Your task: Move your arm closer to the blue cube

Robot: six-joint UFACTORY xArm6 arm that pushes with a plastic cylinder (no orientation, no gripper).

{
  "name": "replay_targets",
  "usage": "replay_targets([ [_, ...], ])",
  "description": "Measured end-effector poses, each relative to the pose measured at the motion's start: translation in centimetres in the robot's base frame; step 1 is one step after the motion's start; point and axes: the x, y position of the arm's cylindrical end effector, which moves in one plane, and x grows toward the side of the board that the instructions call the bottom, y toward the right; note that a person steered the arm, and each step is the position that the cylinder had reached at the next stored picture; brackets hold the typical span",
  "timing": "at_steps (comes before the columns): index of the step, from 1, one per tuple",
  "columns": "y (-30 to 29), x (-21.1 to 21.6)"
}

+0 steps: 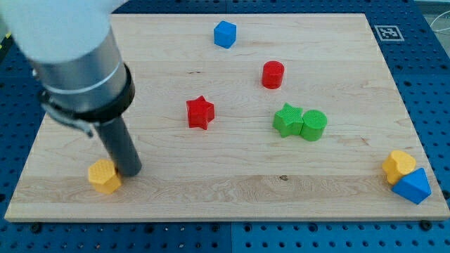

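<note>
**Eight blocks on the desk, tip far from the blue cube**

Eight blocks lay on the wooden desk point(211, 190): two blue, two red, two green and two yellow. The blue cube point(224, 34) sat at the far edge, a little left of centre, alone, a faceted bright blue piece with nothing touching it. The other blue block point(413, 186), a wedge-like shape, sat at the near right corner, touching a yellow block point(399, 165) of rounded form. A red cylinder point(273, 74) stood right of centre and a red star point(200, 112) lay near the middle. A green star point(287, 119) and a green cylinder point(313, 125) touched each other, side by side. A yellow hexagonal block point(104, 176) lay near the near left corner.

The arm came down from the far left, its pale body ending in a dark rod that leaned slightly rightward. My tip point(131, 171) rested just right of the yellow hexagonal block, touching or almost touching it, well apart from the blue cube. There was no hand to open or close, only the rod.
</note>
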Motion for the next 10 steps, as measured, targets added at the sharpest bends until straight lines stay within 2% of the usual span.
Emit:
replay_targets([
  [1, -0.1, 0.4],
  [3, -0.6, -9.0],
  [4, -3.0, -13.3],
  [7, -3.3, -14.4],
  [9, -3.5, -23.9],
  [10, -1.1, -28.1],
])
